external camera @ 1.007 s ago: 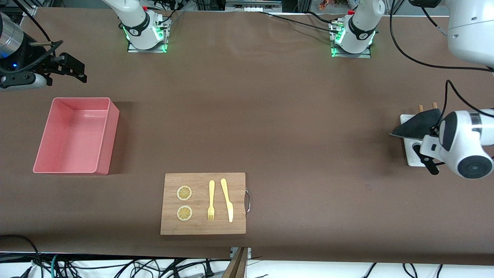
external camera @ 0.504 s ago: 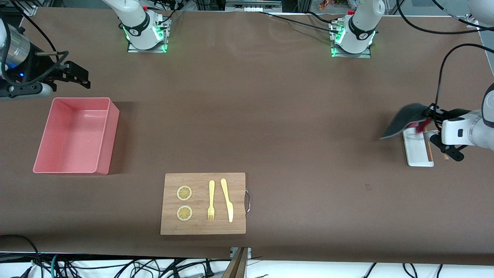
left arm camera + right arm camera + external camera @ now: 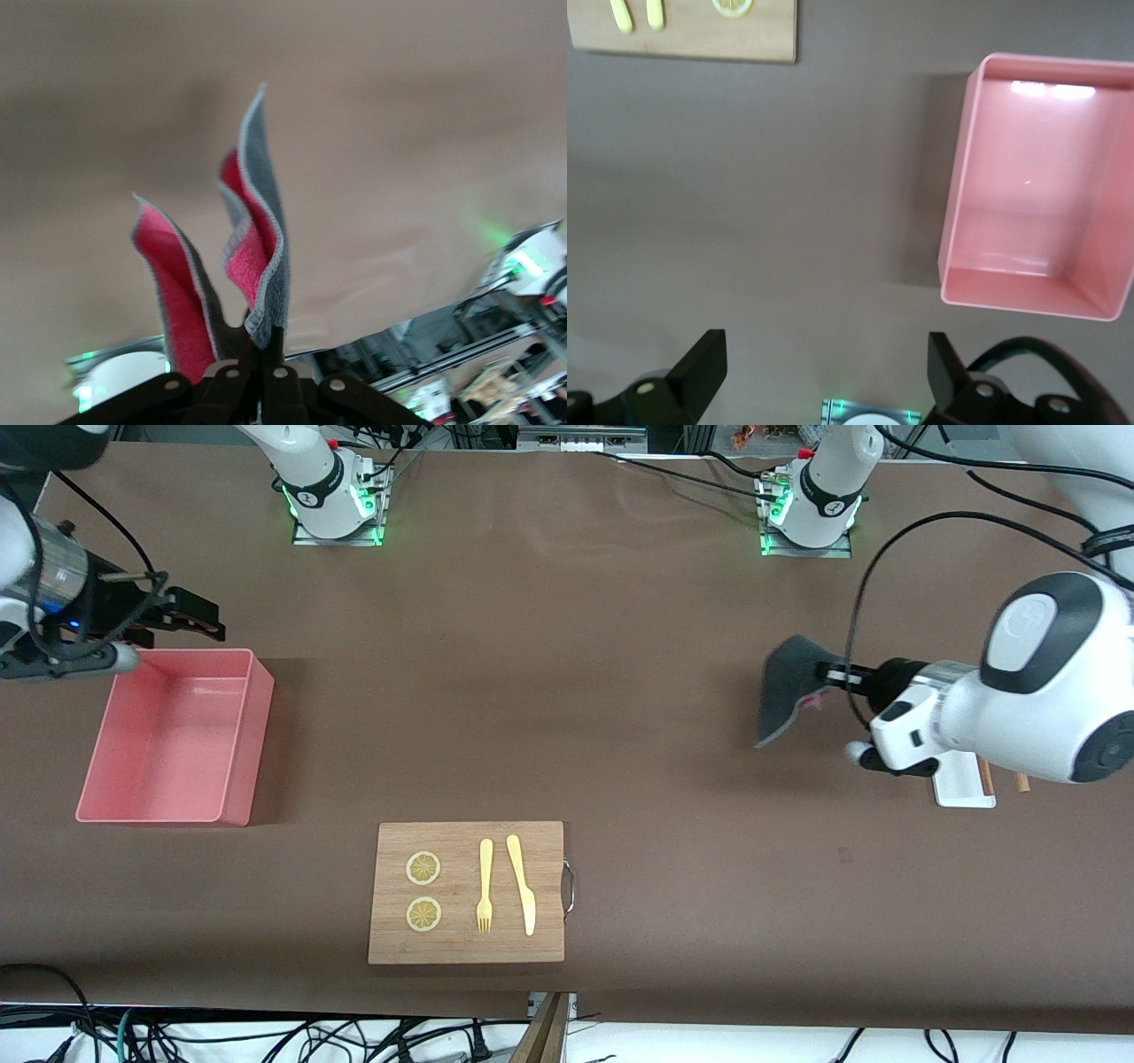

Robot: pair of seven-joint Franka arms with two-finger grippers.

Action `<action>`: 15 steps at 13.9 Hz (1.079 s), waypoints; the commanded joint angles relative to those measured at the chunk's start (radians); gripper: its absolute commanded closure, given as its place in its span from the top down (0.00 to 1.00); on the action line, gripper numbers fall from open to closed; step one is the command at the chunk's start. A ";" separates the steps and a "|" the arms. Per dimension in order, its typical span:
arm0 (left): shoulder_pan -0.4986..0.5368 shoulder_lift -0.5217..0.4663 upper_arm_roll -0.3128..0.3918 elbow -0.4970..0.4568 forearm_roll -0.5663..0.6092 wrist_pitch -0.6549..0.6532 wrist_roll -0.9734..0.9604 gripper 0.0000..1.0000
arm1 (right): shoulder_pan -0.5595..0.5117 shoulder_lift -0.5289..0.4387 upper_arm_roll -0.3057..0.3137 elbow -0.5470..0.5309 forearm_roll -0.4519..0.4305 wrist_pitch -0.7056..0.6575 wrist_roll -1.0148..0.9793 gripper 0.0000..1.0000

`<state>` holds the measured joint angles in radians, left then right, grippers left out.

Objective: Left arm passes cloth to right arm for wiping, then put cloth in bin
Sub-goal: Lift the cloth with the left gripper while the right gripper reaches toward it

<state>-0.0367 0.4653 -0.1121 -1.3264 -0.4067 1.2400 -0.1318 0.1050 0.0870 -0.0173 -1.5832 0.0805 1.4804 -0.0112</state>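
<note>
The left gripper (image 3: 833, 674) clamped the grey-and-red cloth (image 3: 787, 696) in the air above the brown table (image 3: 567, 717), near the white tray (image 3: 961, 786). The right gripper (image 3: 199, 622) hung spread open over the table beside the pink bin (image 3: 232, 797).

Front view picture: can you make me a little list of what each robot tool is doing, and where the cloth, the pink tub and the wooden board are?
left tool: shut on the small dark grey fabric cloth, up in the air over bare table
cloth: hangs from the left tool; the left wrist view shows a pink-red inner side
right tool: open, holding nothing, over the table beside the pink tub's rim
pink rectangular plastic tub: empty, at the right arm's end of the table
wooden cutting board: nearest the front camera, carrying two lemon slices, a yellow fork and a yellow knife
</note>
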 commanded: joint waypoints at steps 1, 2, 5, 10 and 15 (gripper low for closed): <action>-0.061 0.000 0.008 0.001 -0.113 0.054 -0.135 0.00 | 0.024 0.042 0.007 0.029 0.059 -0.074 -0.067 1.00; -0.095 -0.002 0.008 0.001 -0.167 0.065 -0.190 0.00 | 0.025 0.043 0.007 0.029 0.105 -0.089 -0.185 1.00; -0.146 -0.002 0.006 0.003 -0.317 0.095 -0.308 0.00 | 0.028 0.043 0.007 0.031 0.247 -0.172 -0.545 1.00; -0.265 -0.010 0.005 0.068 -0.438 0.154 -0.506 0.00 | 0.084 0.095 0.014 0.028 0.376 -0.076 -0.887 1.00; -0.388 -0.007 0.005 0.156 -0.477 0.298 -0.672 0.00 | 0.202 0.194 0.014 0.003 0.535 0.194 -1.084 1.00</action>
<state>-0.3788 0.4566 -0.1208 -1.1965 -0.8648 1.4790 -0.7480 0.2601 0.2612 0.0010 -1.5800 0.5810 1.6112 -1.0578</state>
